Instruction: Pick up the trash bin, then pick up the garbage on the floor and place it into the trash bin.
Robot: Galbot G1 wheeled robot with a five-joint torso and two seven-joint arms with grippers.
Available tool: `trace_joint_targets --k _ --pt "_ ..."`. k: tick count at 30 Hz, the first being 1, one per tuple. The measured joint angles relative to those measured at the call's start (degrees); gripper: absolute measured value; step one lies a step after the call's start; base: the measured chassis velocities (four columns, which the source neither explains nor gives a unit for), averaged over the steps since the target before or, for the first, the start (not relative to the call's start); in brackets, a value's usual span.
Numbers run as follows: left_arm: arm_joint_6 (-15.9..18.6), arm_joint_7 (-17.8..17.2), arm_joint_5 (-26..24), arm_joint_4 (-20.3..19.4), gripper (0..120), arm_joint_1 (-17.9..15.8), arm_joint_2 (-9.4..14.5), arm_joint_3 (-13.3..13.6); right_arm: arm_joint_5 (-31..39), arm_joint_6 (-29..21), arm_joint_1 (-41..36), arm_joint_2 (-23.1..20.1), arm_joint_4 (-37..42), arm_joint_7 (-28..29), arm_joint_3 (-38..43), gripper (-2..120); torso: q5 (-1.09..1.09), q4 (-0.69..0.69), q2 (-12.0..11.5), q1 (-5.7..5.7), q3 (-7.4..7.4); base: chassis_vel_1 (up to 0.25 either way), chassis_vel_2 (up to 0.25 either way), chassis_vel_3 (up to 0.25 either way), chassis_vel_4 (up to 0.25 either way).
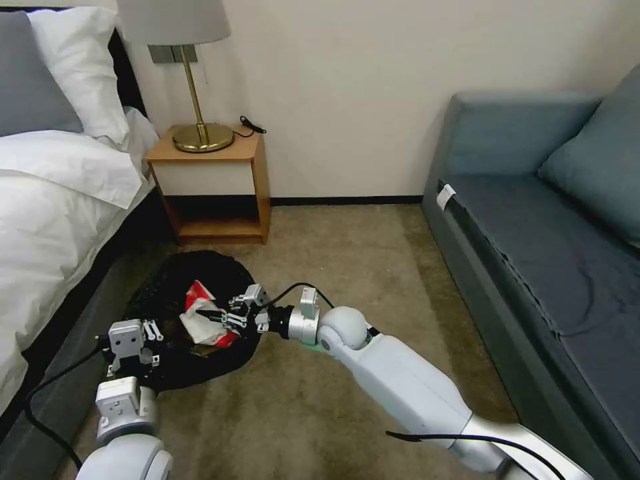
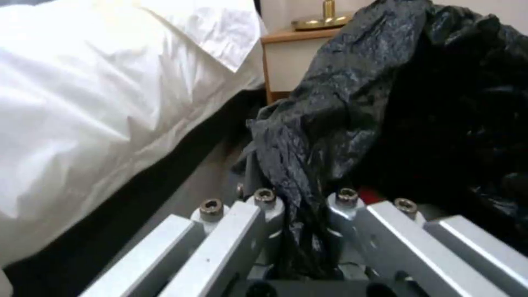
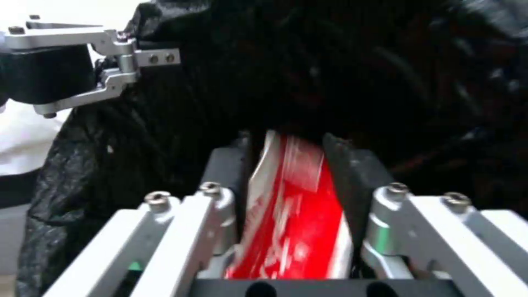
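1. Over the carpet beside the bed's edge, the right arm reaches forward and leftward, its right gripper (image 1: 223, 315) above the open mouth of the trash bin (image 1: 167, 287).
2. That gripper is opening to release the red-and-white wrapper (image 3: 291, 214), whose long axis runs along the fingers.
3. Near the bed, the left gripper (image 1: 137, 343) is clamped on the bin's black bag (image 2: 330, 115) at the rim.

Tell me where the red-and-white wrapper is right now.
The crumpled red-and-white wrapper is between the opening fingers of the right gripper over the black-bagged trash bin, which the left gripper holds by its bag, beside the bed.
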Motion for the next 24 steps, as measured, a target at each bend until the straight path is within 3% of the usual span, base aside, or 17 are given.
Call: trace_joint_targets --k 8,11,15,16,18,19,21,24 --pt "1.00 -0.93 -3.56 0.96 3 -1.25 -0.03 -0.11 -1.37 0.78 -1.88 -1.17 2.82 1.05 2.54 62 0.01 0.01 0.00 0.00 0.00 0.000 0.000 0.000 0.000" --pt "1.78 -3.67 -9.73 3.52 3 -3.46 -0.57 -0.27 -1.38 0.74 -4.37 -2.72 5.84 1.12 7.57 79 0.01 0.00 0.00 0.00 0.00 0.000 0.000 0.000 0.000" --pt "2.03 -6.97 -14.62 5.27 3 -5.21 -1.07 -0.35 -1.37 0.63 -5.83 -3.41 7.07 1.06 10.70 88 0.01 0.00 0.00 0.00 0.00 0.000 0.000 0.000 0.000" --pt "2.07 -10.56 -19.78 6.76 3 -6.86 -1.68 -0.48 -1.48 0.58 -7.22 -3.59 7.66 0.93 13.83 93 0.02 0.00 0.00 0.00 0.00 0.000 0.000 0.000 0.000" --pt "1.86 -13.88 -25.92 8.61 3 -8.57 -2.22 -0.54 -2.04 0.70 -9.03 -3.24 7.75 0.39 17.87 98 0.01 -0.01 0.00 0.00 0.00 0.000 0.000 0.000 0.000" --pt "1.86 -13.88 -25.92 8.61 3 -8.57 -2.22 -0.54 -2.04 0.70 -9.03 -3.24 7.75 0.39 17.87 98 0.01 -0.01 0.00 0.00 0.00 0.000 0.000 0.000 0.000" --pt "0.20 -14.01 -33.05 12.72 3 -11.23 -2.71 -0.76 -2.66 2.33 -12.61 -2.11 7.69 -0.11 22.18 100 0.00 0.00 0.00 0.00 0.00 0.000 0.000 0.000 0.000" --pt "-0.84 -12.70 -35.93 15.40 3 -13.71 -2.35 -1.05 -3.05 3.33 -15.09 -1.54 7.97 -0.19 23.72 100 0.01 0.01 0.00 0.00 0.00 0.000 0.000 0.000 0.000"
